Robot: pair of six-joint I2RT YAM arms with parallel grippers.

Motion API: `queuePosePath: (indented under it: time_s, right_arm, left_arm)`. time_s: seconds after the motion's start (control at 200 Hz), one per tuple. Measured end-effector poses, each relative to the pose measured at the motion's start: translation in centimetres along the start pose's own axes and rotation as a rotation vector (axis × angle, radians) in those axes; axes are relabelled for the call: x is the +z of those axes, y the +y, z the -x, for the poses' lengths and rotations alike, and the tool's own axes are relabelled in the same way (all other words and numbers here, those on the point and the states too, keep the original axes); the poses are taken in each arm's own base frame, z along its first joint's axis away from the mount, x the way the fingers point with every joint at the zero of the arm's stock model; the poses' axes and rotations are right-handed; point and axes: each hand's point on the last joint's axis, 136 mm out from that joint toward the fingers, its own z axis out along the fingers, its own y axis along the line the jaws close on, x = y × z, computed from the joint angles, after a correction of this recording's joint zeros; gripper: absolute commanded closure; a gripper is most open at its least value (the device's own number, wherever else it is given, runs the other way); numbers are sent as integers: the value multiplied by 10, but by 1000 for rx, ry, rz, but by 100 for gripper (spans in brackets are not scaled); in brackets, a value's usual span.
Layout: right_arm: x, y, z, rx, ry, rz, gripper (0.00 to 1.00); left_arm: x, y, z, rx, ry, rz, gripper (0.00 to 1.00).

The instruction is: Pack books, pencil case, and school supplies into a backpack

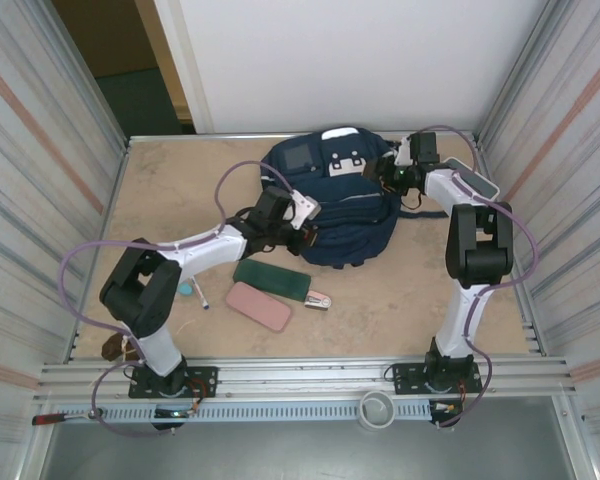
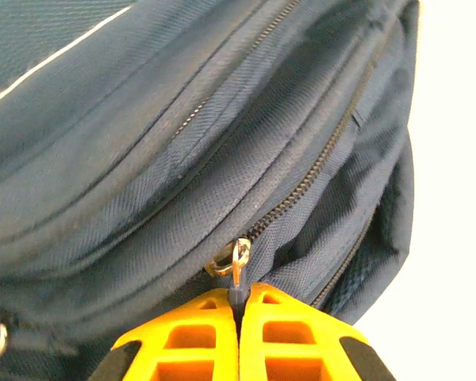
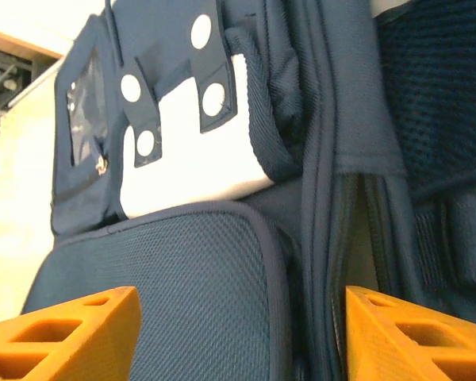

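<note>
**Left fingers pinch a zipper pull; right fingers stand wide at the backpack's top**

The large navy-blue fabric backpack [image 1: 342,215] lies at the far middle of the tan surface [image 1: 180,190], with an arm at each side of it.

The left gripper [image 2: 239,300] is at the backpack's near-left side. Its orange fingers [image 2: 190,341] are pressed together, with the stem of a small metal zipper pull [image 2: 239,266] clamped between their tips. The pull sits at the end of a dark zipper running up across the navy fabric.

The right gripper [image 3: 242,300] is at the backpack's far-right end. Its orange fingers [image 3: 63,337] stand wide apart with a navy mesh panel between them. Whether either finger touches the fabric cannot be told.

The top view places the left gripper [image 1: 298,212] and the right gripper [image 1: 392,172] at opposite sides of the bag. It also shows a small pink-and-silver stapler [image 1: 318,299] and a slim pen with a blue cap [image 1: 198,291] lying on the surface near the front of the backpack. The left wrist view adds the pinched pull. The right wrist view adds a white patch with round white snaps [image 3: 186,155].
</note>
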Motion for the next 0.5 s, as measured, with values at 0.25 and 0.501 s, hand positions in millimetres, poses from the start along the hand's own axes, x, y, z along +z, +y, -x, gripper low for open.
queuePosePath:
  time_s: [0.25,0.501]
  right_arm:
    - [-56,-10,-49,-15,-11,-79,25]
    - [-91,-22,-121,74,-5,-76,24]
  left_arm:
    - [13,-22,7,33,3,-40,100]
    - [14,-23,6,35,4,-43,100]
